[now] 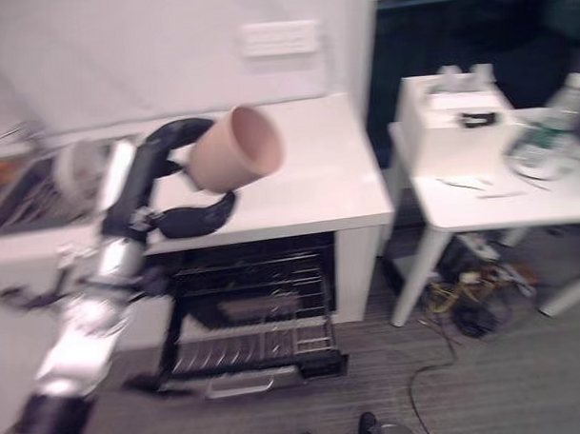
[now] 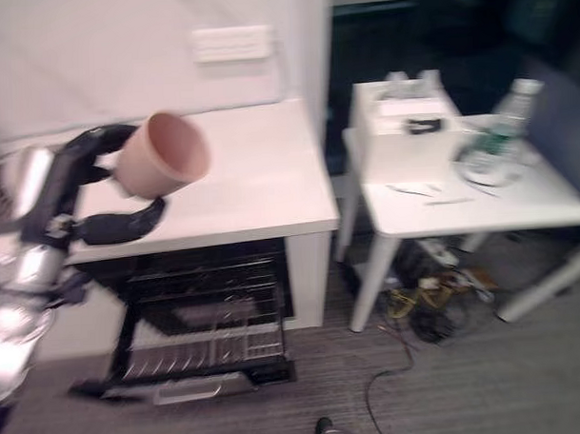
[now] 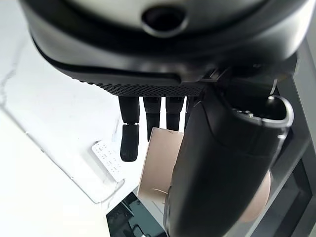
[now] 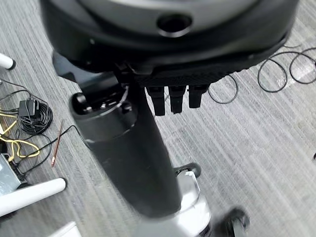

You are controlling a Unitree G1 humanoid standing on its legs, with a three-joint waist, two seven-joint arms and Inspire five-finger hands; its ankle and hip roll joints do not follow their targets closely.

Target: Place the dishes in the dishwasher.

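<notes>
The left hand (image 1: 195,173) is gripping a pink cup (image 1: 236,148), fingers over the top of it and thumb curled beneath, and is holding it tilted on its side above the white desk (image 1: 318,187), with its open mouth facing out to the right. Below the desk, the dishwasher (image 1: 250,314) is standing open with its wire racks (image 1: 247,347) pulled out over the floor. The right hand (image 4: 173,96) is hanging over the grey carpet (image 4: 256,143), its fingers straight and holding nothing. A second white desk (image 1: 499,195) is standing to the right, carrying a box (image 1: 448,111).

Pink cup (image 1: 234,148), tilted sideways, above open dishwasher (image 1: 246,323)
</notes>
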